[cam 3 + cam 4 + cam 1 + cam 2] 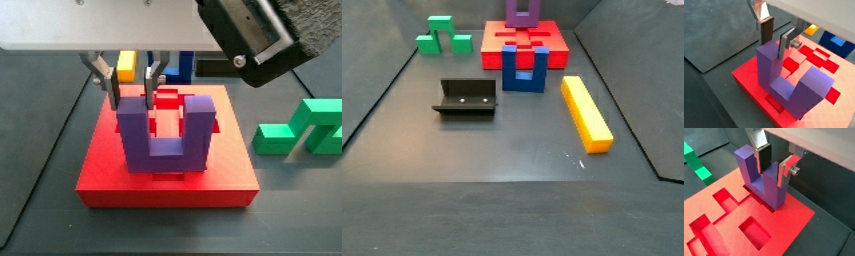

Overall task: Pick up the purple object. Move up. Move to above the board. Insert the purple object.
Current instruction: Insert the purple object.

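We record the gripper [131, 98] above the board [100, 175], fingers closed on one prong of the upright purple object [166, 150].

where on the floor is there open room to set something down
Bare floor lies in front of the fixture and left of the yellow bar. Crowded at the back: the board, blue block, green block, and gripper with the purple object.

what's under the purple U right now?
The board: the purple object stands upright on it at one edge, base bar over a recess. The claw straddles one prong. The base is not seated yet.
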{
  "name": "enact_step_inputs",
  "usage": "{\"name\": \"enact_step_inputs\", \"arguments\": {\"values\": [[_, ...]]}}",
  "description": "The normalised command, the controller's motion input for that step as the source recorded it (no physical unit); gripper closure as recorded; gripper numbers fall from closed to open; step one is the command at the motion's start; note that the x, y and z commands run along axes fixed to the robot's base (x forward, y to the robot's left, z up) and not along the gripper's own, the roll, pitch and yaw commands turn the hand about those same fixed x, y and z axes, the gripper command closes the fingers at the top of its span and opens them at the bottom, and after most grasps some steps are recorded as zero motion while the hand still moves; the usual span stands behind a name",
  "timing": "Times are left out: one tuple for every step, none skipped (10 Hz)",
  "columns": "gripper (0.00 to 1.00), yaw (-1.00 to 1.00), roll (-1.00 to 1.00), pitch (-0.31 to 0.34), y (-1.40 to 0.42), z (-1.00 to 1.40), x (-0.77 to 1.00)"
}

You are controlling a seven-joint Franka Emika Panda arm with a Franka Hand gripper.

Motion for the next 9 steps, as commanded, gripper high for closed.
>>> {"name": "enact_step_inputs", "arguments": {"values": [[1.0, 0.07, 0.2, 0.07, 0.0, -0.11, 0.27], [1.0, 0.0, 0.14, 0.051, 0.0, -0.08, 0.21], [1.0, 0.0, 0.08, 0.0, 0.0, 0.0, 0.02], [1.0, 0.0, 0.06, 0.0, -0.01, 0.0, 0.0], [1.0, 0.03, 0.15, 0.013, -0.07, 0.25, 0.09], [1.0, 0.02, 0.19, 0.01, -0.02, 0.21, 0.09], [1.0, 0.04, 0.31, 0.034, 0.0, 0.07, 0.18], [1.0, 0.03, 0.3, 0.046, 0.0, 0.0, 0.2], [1.0, 0.0, 0.16, 0.0, 0.0, -0.07, 0.0]]}}
